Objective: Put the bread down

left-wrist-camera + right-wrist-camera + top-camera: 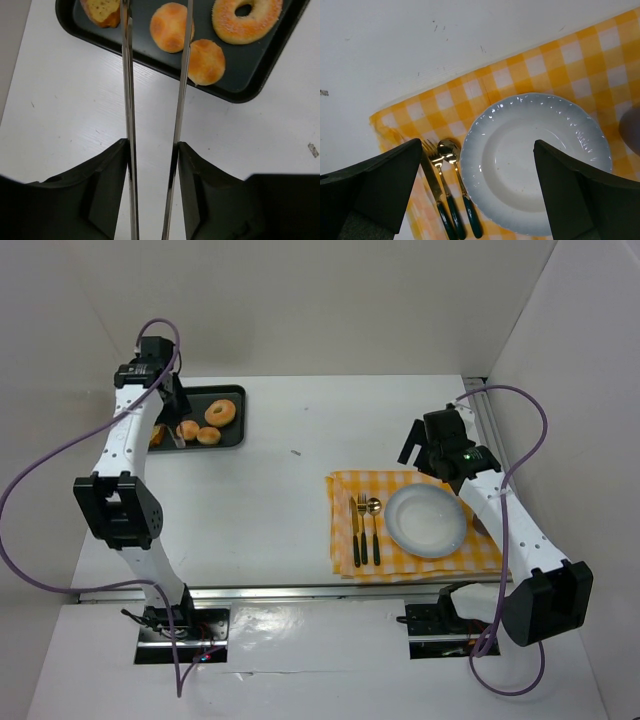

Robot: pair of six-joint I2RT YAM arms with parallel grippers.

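Left gripper: My left gripper (152, 146) hung over the tray's near edge at the far left of the table (290, 500), its black fingers (111, 175) pressed against the outer sides of a pair of metal tongs (129, 100), pinching them

Tongs: The two steel arms stood apart, running from my fingers out over the tray; their tips passed out of the wrist view, so I could not tell whether they touched any bread

Bread: All of it lay on the tray; a round bun (171, 27) showed between the tong arms, a second bun (206, 61) sat just beside it on the right, a sugared ring (246, 17) lay farther right, and a toasted piece (102, 11) lay left of the tongs

Tray: The dark tray (250, 90) sat flat at the far left corner, well apart from the place setting

Right gripper: My right gripper (477, 150) hovered above the setting with its fingers spread wide, holding nothing

Plate: A white scalloped plate (535, 165) rested bare on a yellow checked cloth (560, 65) at the right of the table

Cutlery: A knife (433, 182), a fork (428, 146) and a spoon (447, 150) lay side by side on the cloth, just left of the plate
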